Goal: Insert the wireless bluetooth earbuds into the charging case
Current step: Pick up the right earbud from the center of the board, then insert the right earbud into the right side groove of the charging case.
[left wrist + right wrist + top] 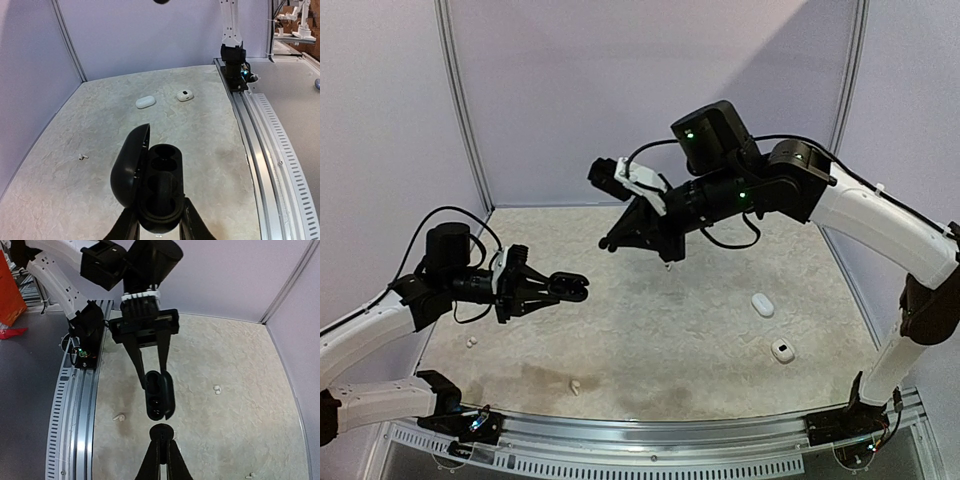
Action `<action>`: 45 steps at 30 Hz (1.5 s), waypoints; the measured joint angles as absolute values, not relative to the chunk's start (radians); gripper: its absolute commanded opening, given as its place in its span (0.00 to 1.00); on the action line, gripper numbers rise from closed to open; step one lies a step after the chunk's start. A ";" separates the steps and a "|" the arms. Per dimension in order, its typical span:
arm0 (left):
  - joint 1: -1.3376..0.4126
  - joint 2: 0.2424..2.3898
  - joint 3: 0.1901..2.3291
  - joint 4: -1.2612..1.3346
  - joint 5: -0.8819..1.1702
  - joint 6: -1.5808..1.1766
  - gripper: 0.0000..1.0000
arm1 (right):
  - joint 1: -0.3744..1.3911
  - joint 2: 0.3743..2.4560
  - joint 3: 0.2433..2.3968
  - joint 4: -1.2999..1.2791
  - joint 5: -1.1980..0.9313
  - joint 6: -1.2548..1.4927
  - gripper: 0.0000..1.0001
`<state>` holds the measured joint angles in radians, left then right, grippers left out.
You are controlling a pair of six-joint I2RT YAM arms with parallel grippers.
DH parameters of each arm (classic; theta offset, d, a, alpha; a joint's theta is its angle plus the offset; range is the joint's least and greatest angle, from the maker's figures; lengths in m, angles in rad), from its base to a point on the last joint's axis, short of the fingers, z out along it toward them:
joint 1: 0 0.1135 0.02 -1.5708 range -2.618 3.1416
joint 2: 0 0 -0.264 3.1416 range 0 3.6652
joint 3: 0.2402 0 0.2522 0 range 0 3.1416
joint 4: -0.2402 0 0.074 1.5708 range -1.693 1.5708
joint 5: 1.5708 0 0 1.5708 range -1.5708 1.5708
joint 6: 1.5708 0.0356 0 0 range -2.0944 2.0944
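My left gripper (565, 288) is shut on the base of a black charging case (161, 187), holding it above the table with its lid (128, 167) swung open to the left. Both wells are dark, and I cannot tell if either holds a bud. My right gripper (162, 442) is shut on a black earbud (162, 431), which hangs well above the case and does not touch it. In the top view the right gripper (611, 243) is up and to the right of the case (576, 289). White earbuds (118, 416) (216, 389) lie on the table.
Two white oval cases (762, 304) (782, 350) lie at the right of the table. More white earbuds lie at the left (470, 340) and near the front edge (573, 385). A metal rail (650, 432) runs along the near edge, and walls close in the back and sides.
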<state>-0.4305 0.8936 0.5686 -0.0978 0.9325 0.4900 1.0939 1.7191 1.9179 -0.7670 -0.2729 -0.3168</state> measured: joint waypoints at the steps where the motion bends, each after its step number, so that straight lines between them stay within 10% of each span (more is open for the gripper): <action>1: -0.431 0.894 0.569 -0.094 0.931 0.483 0.00 | 1.113 1.745 1.951 -0.786 -0.272 -0.324 0.00; 45: -0.471 0.899 0.569 -0.011 0.858 0.404 0.00 | 1.192 2.004 2.101 -0.861 -0.082 -0.503 0.00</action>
